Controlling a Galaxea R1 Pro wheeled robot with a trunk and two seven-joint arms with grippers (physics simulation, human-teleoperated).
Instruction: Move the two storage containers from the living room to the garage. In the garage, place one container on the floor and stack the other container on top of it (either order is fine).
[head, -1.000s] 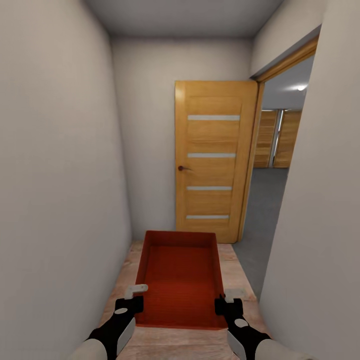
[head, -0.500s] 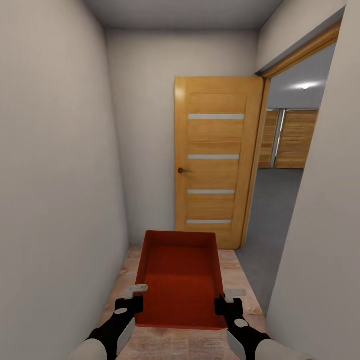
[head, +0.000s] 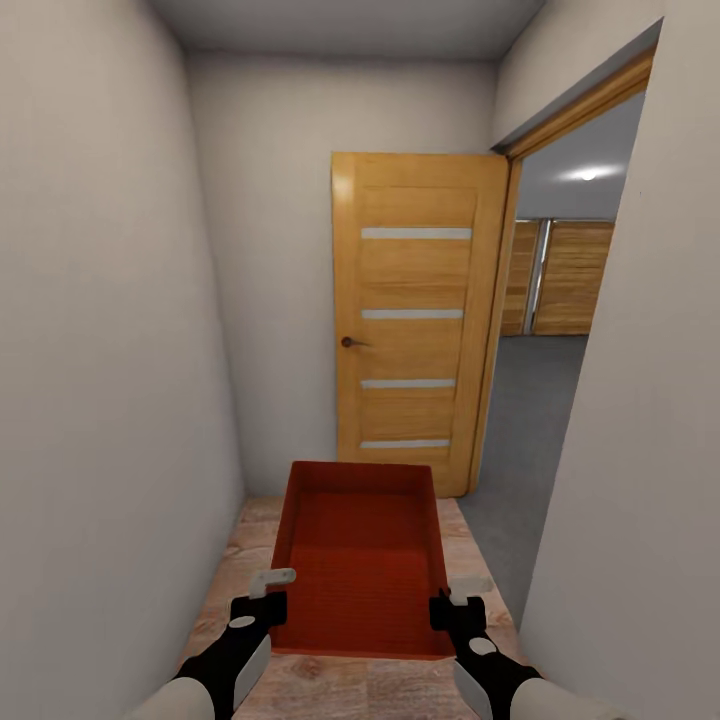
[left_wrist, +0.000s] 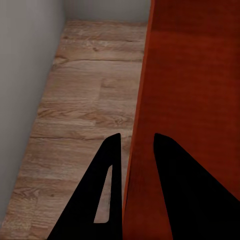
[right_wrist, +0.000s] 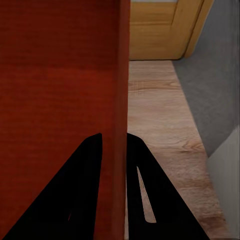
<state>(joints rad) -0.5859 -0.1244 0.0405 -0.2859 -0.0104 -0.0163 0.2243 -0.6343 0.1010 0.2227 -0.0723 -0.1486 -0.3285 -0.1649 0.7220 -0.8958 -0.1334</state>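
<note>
I hold one orange-red storage container (head: 360, 560) level in front of me, above a light wood plank floor (head: 320, 690) in a narrow hallway. My left gripper (head: 268, 592) is shut on its left wall, and my right gripper (head: 455, 598) is shut on its right wall. In the left wrist view the container's thin wall (left_wrist: 137, 135) runs between the two dark fingers (left_wrist: 107, 165). The right wrist view has the other wall (right_wrist: 122, 100) pinched the same way between fingers (right_wrist: 137, 160). Through the open doorway at the right lies a dark grey floor (head: 520, 430).
Plain walls close in on both sides, the left wall (head: 100, 400) and the right wall (head: 640, 500). An open wooden door (head: 415, 320) with a knob stands ahead against the end wall. Beyond the doorway are wood-panelled doors (head: 565, 280) and a ceiling light.
The whole view has shifted as I moved on: the door has slid to the left in the picture. The container stays in the same place between both grippers.
</note>
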